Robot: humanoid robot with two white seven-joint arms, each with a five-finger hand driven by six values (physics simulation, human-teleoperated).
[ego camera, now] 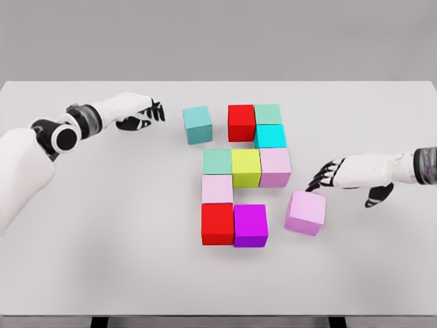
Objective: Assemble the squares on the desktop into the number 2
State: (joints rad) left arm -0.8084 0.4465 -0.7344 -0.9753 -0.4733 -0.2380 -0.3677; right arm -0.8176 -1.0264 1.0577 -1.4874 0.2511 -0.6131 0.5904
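**Matte cubes on a pale table, two loose**

Smooth, flat-coloured cubes sit on a plain grey table [82, 273]. Most are joined near the middle; a teal cube [197, 125] stands apart toward the far edge, and a lilac cube [305, 212] lies tilted off the cluster's right side.

The left hand [140, 115] reaches in level, its dark fingers loosely curled around nothing, just left of the teal cube. The right hand [334, 175] hovers with fingers spread and drooping, empty, just above and right of the lilac cube.
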